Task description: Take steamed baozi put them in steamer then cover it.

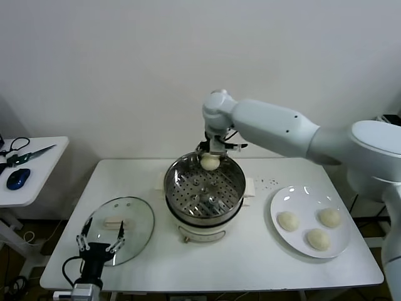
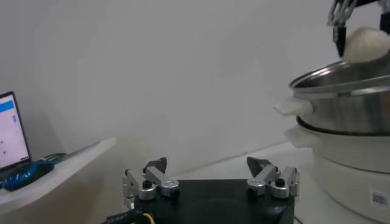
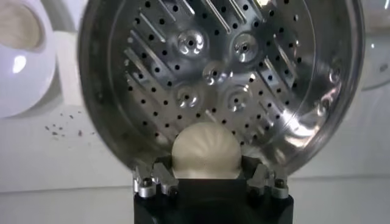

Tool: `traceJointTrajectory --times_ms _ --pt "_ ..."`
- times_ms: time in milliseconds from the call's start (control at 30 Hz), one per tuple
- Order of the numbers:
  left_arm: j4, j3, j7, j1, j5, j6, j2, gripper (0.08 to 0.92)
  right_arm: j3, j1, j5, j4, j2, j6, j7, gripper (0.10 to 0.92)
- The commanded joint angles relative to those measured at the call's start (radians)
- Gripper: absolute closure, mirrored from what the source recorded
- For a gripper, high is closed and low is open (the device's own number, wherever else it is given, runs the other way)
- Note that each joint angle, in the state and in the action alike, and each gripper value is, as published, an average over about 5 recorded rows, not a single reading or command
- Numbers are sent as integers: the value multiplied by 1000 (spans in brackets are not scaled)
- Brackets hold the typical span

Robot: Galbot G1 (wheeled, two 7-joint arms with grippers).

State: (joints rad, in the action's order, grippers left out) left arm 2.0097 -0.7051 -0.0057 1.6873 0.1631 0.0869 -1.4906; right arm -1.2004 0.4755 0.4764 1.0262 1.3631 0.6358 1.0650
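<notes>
1. A baozi (image 1: 210, 162) hangs over the steamer's (image 1: 204, 188) far rim, mid-desk, between the right tool's (image 1: 210, 154) part-open fingers.
2. Released here, it might clip the rim and roll out.
3. The left tool (image 1: 100, 244), spread wide and empty, waits above the cover (image 1: 119, 229), front-left.

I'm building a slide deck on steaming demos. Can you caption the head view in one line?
Right gripper holds a baozi over the steamer; three baozi wait on the plate.
</notes>
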Motion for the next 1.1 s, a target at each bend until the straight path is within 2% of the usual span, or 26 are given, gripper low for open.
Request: traceJointTrajectory --times_ms 33,367,467,600,733,967,1100 --pt "-4 1 -8 2 -6 -7 0 177 27 -89 128 -97 73 37 -21 296" --pt "-11 5 -21 -10 -10 -12 -7 177 17 -107 115 -142 94 26 -28 284" --pt "-10 6 -23 -11 -11 -13 -7 177 10 -97 79 -139 94 13 -25 257" --pt "-10 5 -24 -13 -12 -13 -7 177 10 -78 54 -113 78 13 -3 209" --pt "-7 4 -24 -8 -13 -12 -6 177 21 -41 8 -35 29 12 26 203" --pt "6 6 -24 1 -12 -12 -1 177 -30 134 -206 130 -130 -51 57 203" --pt "15 12 -27 3 -12 -15 5 177 -214 293 -471 201 -256 -226 -38 203"
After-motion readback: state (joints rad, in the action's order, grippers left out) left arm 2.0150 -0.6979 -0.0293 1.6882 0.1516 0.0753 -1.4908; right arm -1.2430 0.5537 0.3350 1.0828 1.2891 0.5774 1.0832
